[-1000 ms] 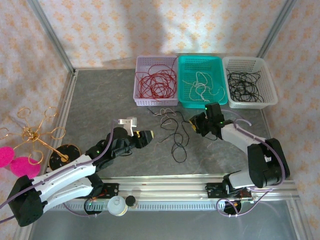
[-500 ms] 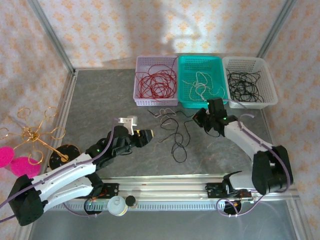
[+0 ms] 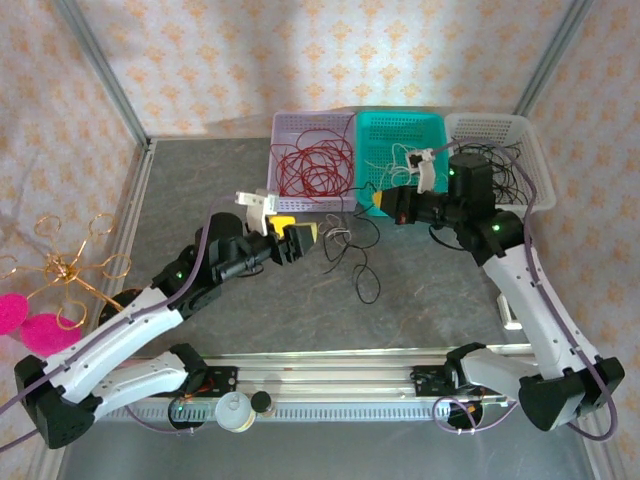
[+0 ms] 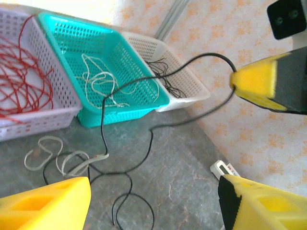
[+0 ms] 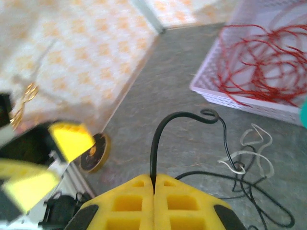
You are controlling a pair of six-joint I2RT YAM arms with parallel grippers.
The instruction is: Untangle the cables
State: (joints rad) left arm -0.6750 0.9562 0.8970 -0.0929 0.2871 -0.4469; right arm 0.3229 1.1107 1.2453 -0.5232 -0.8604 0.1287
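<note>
Presently the right claw (image 3: 380,200), clamping the black cable (image 5: 152,153) at upper centre, is holding it aloft while the left claw (image 3: 293,233) is gaping empty; the white cable (image 4: 98,156) crossing it mid-frame is threatening to drag along.

Red cables (image 3: 312,165), lilac basket (image 3: 283,128); white cables (image 4: 96,79), teal basket (image 3: 400,116); black cables (image 3: 365,275), white basket (image 3: 500,122); mottled grey table (image 3: 200,190); orange-motif walls (image 3: 300,50).

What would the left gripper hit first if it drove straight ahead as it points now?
The left gripper would probably meet the raised black cable first; the teal basket lies beyond. Depth is unclear.
</note>
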